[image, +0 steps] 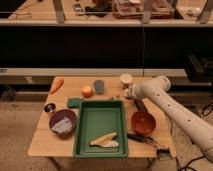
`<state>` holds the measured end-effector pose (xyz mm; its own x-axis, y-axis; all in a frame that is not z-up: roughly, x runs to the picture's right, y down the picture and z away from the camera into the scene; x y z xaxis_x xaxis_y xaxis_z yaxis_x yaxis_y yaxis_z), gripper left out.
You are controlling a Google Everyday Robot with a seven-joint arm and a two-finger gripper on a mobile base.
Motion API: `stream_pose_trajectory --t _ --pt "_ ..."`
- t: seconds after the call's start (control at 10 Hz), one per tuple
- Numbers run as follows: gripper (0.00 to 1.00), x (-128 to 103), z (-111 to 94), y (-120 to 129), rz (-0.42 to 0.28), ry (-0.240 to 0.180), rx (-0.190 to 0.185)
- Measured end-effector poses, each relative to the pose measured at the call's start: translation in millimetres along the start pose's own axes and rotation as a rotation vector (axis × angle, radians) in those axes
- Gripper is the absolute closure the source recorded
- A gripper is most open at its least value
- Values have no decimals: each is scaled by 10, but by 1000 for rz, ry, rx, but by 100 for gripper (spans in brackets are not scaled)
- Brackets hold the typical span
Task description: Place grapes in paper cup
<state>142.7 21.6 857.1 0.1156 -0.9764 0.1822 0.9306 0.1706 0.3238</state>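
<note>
Little of the pincer (129, 92) is shown beside the paper cup (126, 79) at the desk's (45, 140) far right, neither its opening nor any grapes being discernible, so the cup could be toppled by a misjudged release.

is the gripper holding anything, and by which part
Cannot be told: the gripper sits just below the paper cup, and no grapes show.
</note>
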Motion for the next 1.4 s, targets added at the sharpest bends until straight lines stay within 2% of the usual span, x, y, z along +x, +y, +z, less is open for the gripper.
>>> stream_pose_trajectory --t 0.2,0.5,0.9,1.1,1.4 --pt "100 261 10 -26 38 7 15" --pt "100 631 -204 -122 78 40 34" --pt "100 990 -214 -278 109 79 60" --pt "100 1097 -120 -389 112 82 82" --pt "100 1163 -35 -458 111 85 90"
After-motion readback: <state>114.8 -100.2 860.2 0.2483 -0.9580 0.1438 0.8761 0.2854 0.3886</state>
